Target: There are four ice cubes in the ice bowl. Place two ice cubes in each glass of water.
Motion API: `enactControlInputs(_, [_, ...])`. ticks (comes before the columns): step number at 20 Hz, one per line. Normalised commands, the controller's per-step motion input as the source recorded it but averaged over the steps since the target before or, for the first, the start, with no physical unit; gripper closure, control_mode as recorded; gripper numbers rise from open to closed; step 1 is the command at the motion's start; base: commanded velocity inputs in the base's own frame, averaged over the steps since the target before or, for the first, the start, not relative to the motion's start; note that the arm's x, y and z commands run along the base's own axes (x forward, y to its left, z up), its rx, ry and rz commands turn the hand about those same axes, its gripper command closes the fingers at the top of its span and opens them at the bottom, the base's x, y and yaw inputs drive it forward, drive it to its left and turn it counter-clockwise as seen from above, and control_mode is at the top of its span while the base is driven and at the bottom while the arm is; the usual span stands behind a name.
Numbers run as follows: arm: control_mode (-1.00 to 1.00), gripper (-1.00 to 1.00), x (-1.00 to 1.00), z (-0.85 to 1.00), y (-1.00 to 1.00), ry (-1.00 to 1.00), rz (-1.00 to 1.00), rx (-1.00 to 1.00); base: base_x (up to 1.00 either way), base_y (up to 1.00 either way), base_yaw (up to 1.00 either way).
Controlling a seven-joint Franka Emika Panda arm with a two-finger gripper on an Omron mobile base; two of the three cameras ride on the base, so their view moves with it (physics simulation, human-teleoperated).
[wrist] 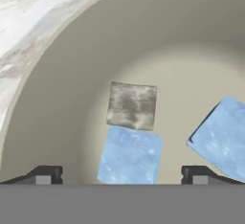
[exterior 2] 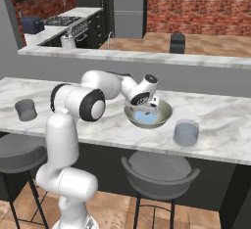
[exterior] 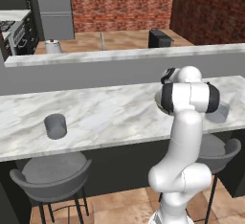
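From the left base view, one short translucent grey-blue tumbler (exterior: 55, 125) stands on the white marbled surface (exterior: 105, 117), the arm hiding the bowl. From the right, the end effector (exterior 2: 146, 106) dips into the wide grey-beige bowl (exterior 2: 165, 111), between that tumbler and a second (exterior 2: 186, 133). In the hand view, spread fingertips (wrist: 48, 175) straddle a pale-blue translucent ice cube (wrist: 130, 156); another cube (wrist: 221, 137) lies beside.

Gripper (wrist: 122, 180) down inside ice bowl (wrist: 62, 94), fingertips (wrist: 45, 176) spread wide apart. One pale-blue ice cube (wrist: 130, 155) sits between them on the bowl floor. Grey mottled square (wrist: 132, 106) touches its far edge, can't tell what. Second ice cube (wrist: 220, 139) tilted, off right. Marble counter (wrist: 33, 7) past rim, upper left.
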Motion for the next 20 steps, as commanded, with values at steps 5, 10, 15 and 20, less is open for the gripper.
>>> enactControlInputs(5, [-1.00, -1.00, -0.06, -0.22, 0.00, 0.07, -0.02, -0.02, 0.00, 0.00, 0.00])
enactControlInputs(10, [-1.00, -1.00, 0.00, -0.14, 0.00, 0.03, 0.00, 0.00, 0.00, 0.00, 0.00])
enactControlInputs(15, [-1.00, -1.00, -0.11, -0.11, 0.00, 0.02, 0.00, 0.00, 0.00, 0.00, 0.00])
enactControlInputs(20, [-1.00, -1.00, -0.02, -0.10, 0.05, 0.00, 0.00, 0.00, 0.00, 0.00, 0.00])
